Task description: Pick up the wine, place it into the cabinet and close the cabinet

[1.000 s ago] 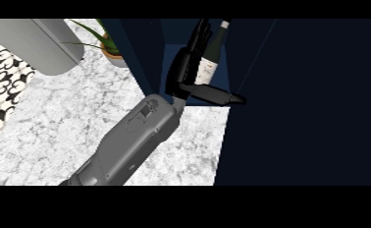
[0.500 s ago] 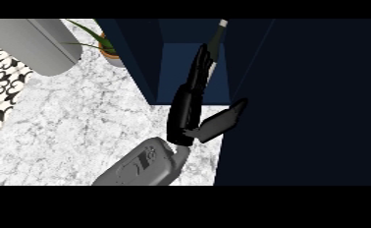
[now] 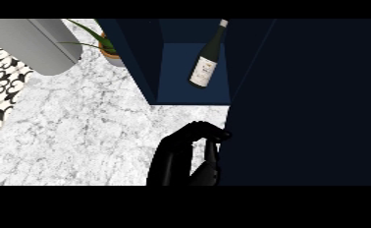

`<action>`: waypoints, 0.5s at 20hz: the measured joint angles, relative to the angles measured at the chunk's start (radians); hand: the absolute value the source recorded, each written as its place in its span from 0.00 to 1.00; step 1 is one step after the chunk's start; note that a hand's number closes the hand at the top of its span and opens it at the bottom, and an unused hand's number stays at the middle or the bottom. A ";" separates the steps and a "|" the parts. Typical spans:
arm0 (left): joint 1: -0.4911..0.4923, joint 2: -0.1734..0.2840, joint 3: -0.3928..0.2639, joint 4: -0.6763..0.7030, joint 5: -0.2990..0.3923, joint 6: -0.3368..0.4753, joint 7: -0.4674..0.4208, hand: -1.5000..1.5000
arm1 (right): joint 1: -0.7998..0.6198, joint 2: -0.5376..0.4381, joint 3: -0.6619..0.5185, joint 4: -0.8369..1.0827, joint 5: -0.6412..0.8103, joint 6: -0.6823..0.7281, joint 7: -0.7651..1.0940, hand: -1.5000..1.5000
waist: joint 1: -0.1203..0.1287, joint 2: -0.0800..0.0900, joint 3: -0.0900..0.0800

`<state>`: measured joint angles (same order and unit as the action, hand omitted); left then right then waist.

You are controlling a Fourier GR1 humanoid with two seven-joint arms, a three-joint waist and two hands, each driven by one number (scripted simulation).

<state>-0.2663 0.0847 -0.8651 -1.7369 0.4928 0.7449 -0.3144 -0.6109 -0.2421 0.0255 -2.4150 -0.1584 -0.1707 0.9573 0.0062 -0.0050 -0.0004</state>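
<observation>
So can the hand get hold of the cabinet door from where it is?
Probably yes. The hand is right beside the edge of the dark cabinet door, its curled fingers seeming to touch it, and nothing lies between. The wine bottle stands inside the cabinet, out of the way.

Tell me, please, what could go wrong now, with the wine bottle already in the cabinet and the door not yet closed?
1. The dark green wine bottle with a white label leans tilted inside the dark blue cabinet; a jolt from the closing door might topple it.
2. The black hand is at the edge of the open dark door, and may slip off it when pushing.
3. The potted green plant stands close beside the cabinet, so a wide arm swing might hit it.
</observation>
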 measured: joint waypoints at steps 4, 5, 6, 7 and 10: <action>0.095 0.099 -0.020 -0.129 0.002 -0.066 0.004 1.00 | -0.007 -0.003 0.012 -0.010 0.007 -0.002 0.010 0.00 | -0.001 0.001 0.000; 0.124 0.125 -0.026 -0.164 0.001 -0.079 -0.002 1.00 | -0.010 -0.004 0.007 -0.008 -0.002 0.001 0.012 1.00 | -0.001 0.001 0.000; 0.147 0.146 -0.023 -0.182 0.006 -0.097 -0.013 1.00 | -0.010 0.002 0.027 -0.004 -0.004 0.005 0.015 1.00 | 0.000 0.001 0.000; 0.173 0.173 -0.027 -0.213 0.006 -0.107 -0.017 1.00 | -0.009 0.003 0.044 -0.003 -0.007 0.016 0.015 1.00 | 0.003 0.001 0.000; 0.237 0.265 0.002 -0.283 0.035 -0.171 -0.032 1.00 | -0.029 -0.005 0.087 -0.001 -0.012 0.050 0.013 1.00 | 0.005 0.001 0.001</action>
<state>-0.0297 0.3497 -0.8635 -2.0197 0.5278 0.5738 -0.3465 -0.6397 -0.2471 0.1125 -2.4160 -0.1706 -0.1208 0.9703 0.0110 -0.0039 0.0003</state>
